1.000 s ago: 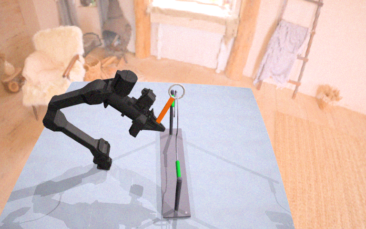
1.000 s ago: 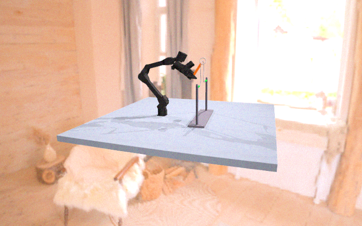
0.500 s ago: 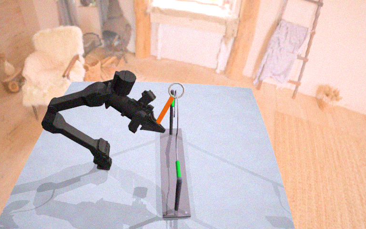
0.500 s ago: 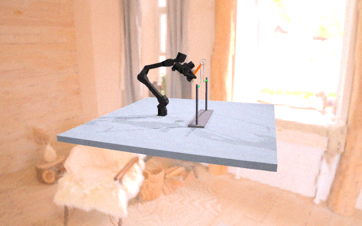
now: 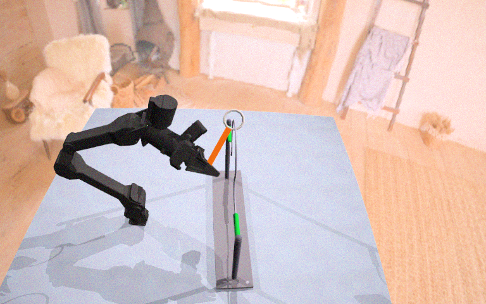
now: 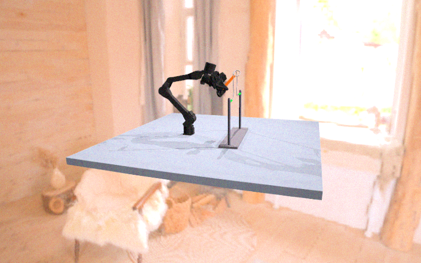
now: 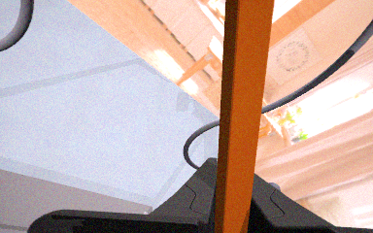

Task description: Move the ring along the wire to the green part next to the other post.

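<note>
My gripper (image 5: 213, 171) (image 6: 222, 91) (image 7: 220, 166) is shut on the lower end of the orange handle (image 5: 219, 144) (image 6: 228, 80) (image 7: 242, 97). The handle slants up to the pale ring (image 5: 233, 120) (image 6: 232, 78), which is held above the top of the far post (image 5: 227, 158) (image 6: 239, 110). The thin grey wire (image 5: 235, 188) (image 7: 320, 78) rises to the ring and seems to pass through it; I cannot tell whether they touch. A green part (image 5: 230, 136) (image 6: 239, 93) sits by the far post. The other green part (image 5: 236, 223) (image 6: 231, 100) sits on the near post (image 5: 235, 258) (image 6: 228, 124).
Both posts stand on a long grey base plate (image 5: 221, 225) (image 6: 235, 138) on the pale blue table (image 5: 313, 188) (image 6: 271, 163). The arm's base (image 5: 136, 211) (image 6: 188, 126) stands left of the plate. A fleecy chair (image 5: 68, 82) and a ladder (image 5: 400, 75) stand off the table.
</note>
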Available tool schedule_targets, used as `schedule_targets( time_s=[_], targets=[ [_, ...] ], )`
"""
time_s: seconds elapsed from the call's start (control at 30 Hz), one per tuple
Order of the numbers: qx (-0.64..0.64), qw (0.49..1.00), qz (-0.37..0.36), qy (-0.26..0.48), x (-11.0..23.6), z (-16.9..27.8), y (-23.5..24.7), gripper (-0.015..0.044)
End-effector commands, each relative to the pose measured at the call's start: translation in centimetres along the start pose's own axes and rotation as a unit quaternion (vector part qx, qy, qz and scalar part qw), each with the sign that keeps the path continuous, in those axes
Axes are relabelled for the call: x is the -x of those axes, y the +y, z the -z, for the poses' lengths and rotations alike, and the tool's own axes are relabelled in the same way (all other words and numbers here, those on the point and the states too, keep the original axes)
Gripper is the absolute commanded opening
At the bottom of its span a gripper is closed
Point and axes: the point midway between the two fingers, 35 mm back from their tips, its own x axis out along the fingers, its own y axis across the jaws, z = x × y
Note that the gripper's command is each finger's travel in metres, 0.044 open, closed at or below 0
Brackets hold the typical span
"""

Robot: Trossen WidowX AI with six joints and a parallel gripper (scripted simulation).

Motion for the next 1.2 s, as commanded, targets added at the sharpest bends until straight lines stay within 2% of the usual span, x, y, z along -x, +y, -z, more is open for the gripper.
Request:
schedule_targets(
  time_s=[0.0,1.17],
  targets=[
    [0.030,0.999,0.018,-0.003,0.0,0.1,-0.2,-0.0150],
    [0.240,0.958,0.153,-0.032,0.1,-0.5,-2.3,-0.0150]
  ],
)
